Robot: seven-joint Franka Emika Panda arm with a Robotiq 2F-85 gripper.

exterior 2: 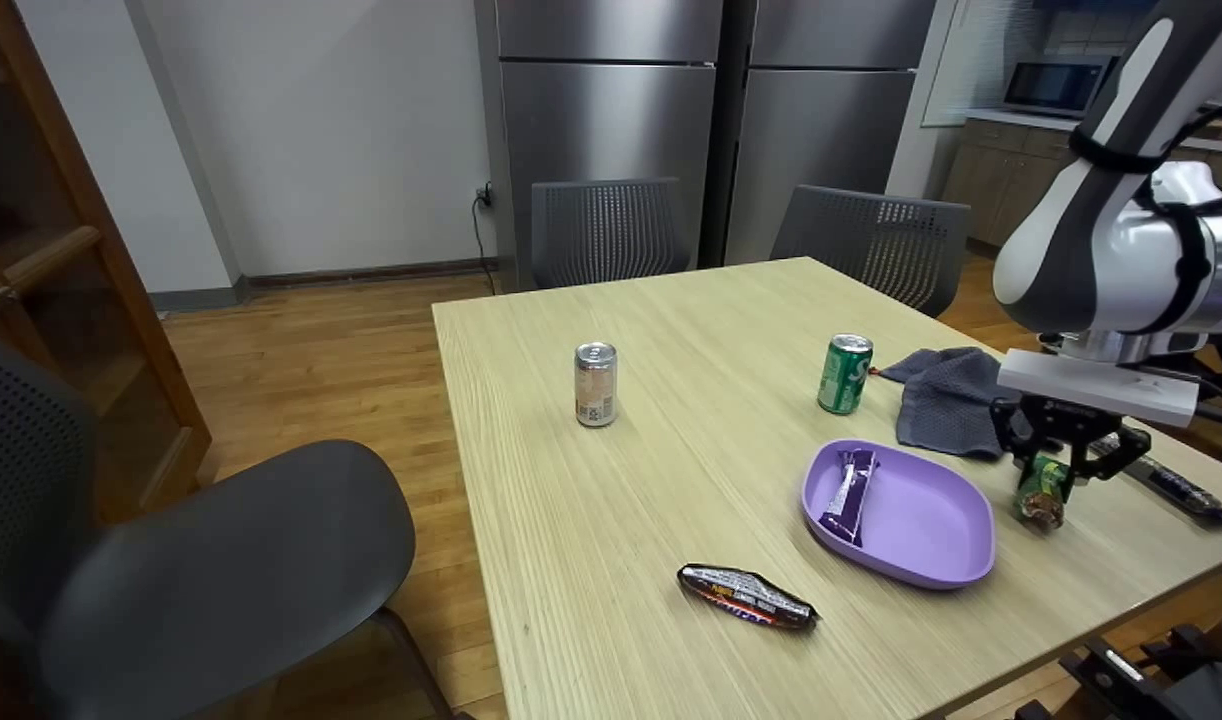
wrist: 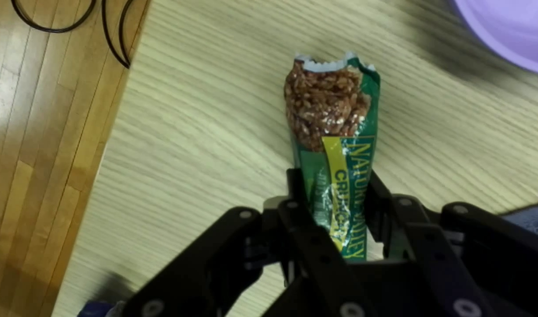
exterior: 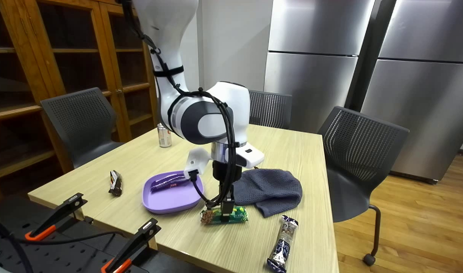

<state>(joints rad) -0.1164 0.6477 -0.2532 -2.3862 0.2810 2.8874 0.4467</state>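
Toward nine o'clock in the wrist view, tabletop point(wrist: 198, 132) runs to its edge point(wrist: 108, 149); pointing downward, our gripper point(wrist: 335, 189) clasps the green bar point(wrist: 333, 141)

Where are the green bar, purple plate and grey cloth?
Green bar point(wrist: 335, 163): wrist view, wrapper's middle.
Purple plate point(exterior 2: 926, 515): in an exterior view, bare inside.
Grey cloth point(exterior: 271, 187): in an exterior view, its middle.

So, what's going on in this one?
A robot arm has its gripper closed on a green granola bar, beside a purple dish on a table. Whether it is lifted is hard to tell. The dish holds a purple-wrapped bar. A gray cloth, a silver can and a green can are also on the table.
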